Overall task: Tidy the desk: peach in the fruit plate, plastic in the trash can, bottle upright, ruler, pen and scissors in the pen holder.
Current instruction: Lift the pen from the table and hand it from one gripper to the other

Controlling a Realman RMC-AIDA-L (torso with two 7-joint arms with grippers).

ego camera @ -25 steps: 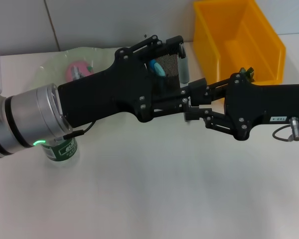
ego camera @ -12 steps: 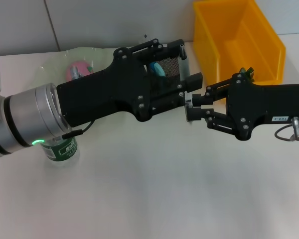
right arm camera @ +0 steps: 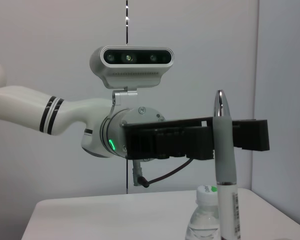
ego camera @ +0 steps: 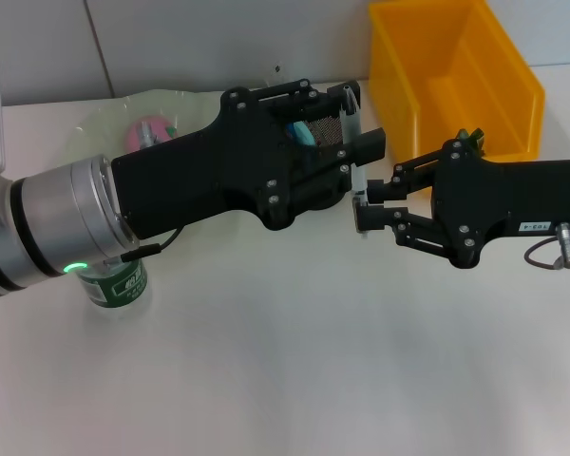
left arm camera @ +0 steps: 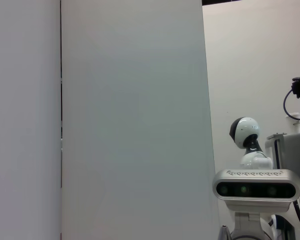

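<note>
As right gripper grips pen — left gripper alongside

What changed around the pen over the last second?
The right gripper was already closed on the pen a second ago; its fingers have stayed closed on it beside the left gripper, which stayed in place, its fingers closing. Whether the left has let go cannot be told. The bottle, yellow bin and peach stayed put.

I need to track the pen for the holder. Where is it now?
In the head view the pen is mid-table, pinched upright in the right gripper, right beside the left gripper and just before the pen holder.
</note>
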